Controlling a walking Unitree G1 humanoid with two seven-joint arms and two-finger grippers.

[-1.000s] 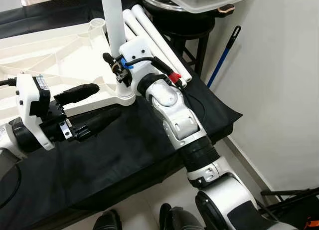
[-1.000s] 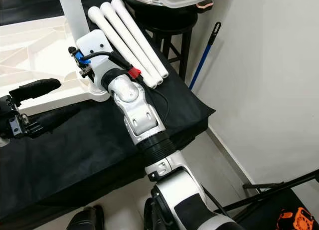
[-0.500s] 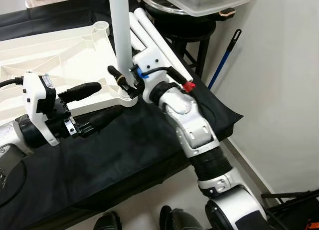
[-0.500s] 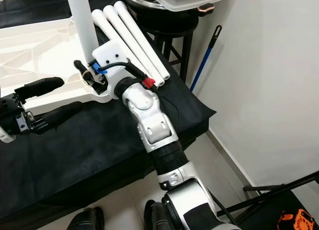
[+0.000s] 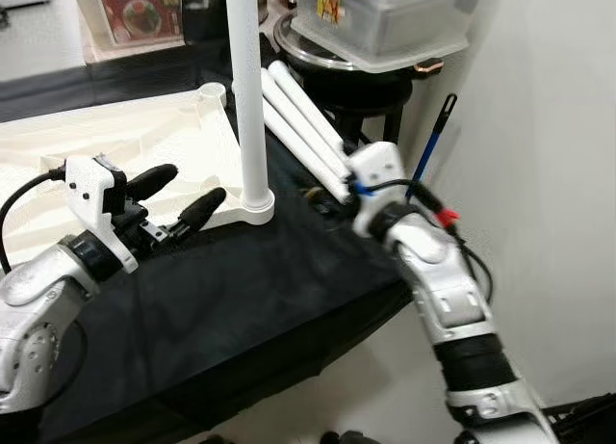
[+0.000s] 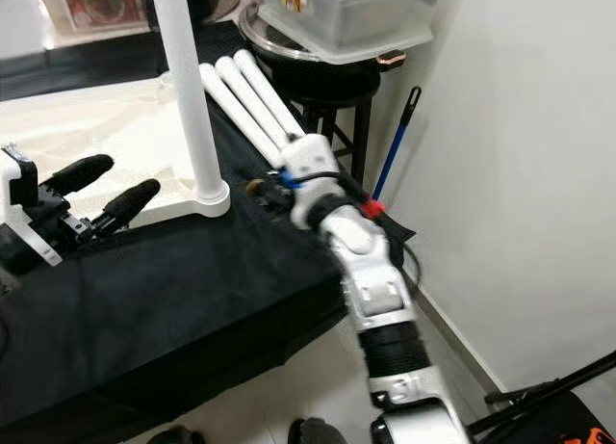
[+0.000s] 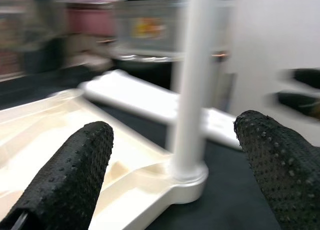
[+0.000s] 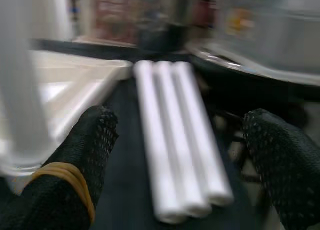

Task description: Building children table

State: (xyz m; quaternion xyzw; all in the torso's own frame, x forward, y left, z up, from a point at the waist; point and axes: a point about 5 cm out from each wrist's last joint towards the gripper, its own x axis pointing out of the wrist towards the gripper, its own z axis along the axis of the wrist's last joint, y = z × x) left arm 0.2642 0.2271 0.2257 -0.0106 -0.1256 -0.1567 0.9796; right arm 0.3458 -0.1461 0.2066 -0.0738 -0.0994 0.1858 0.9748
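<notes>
The white children's tabletop [image 5: 115, 141] lies upside down on a black cloth. One white leg [image 5: 245, 97] stands upright in its near right corner socket [image 5: 256, 206]. Three loose white legs [image 5: 300, 121] lie side by side just right of it. My left gripper [image 5: 192, 184] is open and empty, hovering over the tabletop's near edge, a little left of the standing leg. My right gripper [image 5: 320, 195] is open and blurred, apart from the standing leg on its right, near the ends of the loose legs [image 8: 175, 140]. In the left wrist view the leg [image 7: 192, 90] stands beyond the fingers [image 7: 75, 175].
The black cloth [image 5: 241, 290] covers the low table, whose right edge drops to the floor by the white wall. Behind the loose legs a dark stool [image 5: 371, 92] carries a pan and a clear plastic container [image 5: 385, 20]. A blue-handled stick [image 5: 431, 141] leans on the wall.
My right gripper has let go of the upright leg and drawn back to the right. The leg stays standing in its socket. The camera has tilted up and shifted.
</notes>
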